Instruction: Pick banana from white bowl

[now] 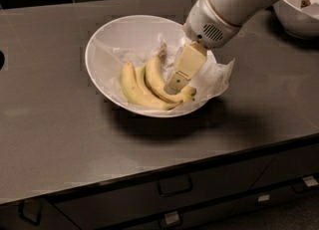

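pincer (175, 85) at banana in white bowl (107, 40), clenched or not i cannot tell, fatter banana (130, 87) beside

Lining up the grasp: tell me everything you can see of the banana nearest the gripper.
The banana is yellow, curved and smooth, its thin brownish stem pointing to the far rim. It lies on crumpled paper in the white bowl, flank against another banana on its left in the view. The gripper is at its right side, hiding part of it; contact unclear.

The gripper (178, 82), at the white bowl (99, 40), is by the banana (153, 77) and crumpled paper (214, 77); clenched or not, I cannot tell.
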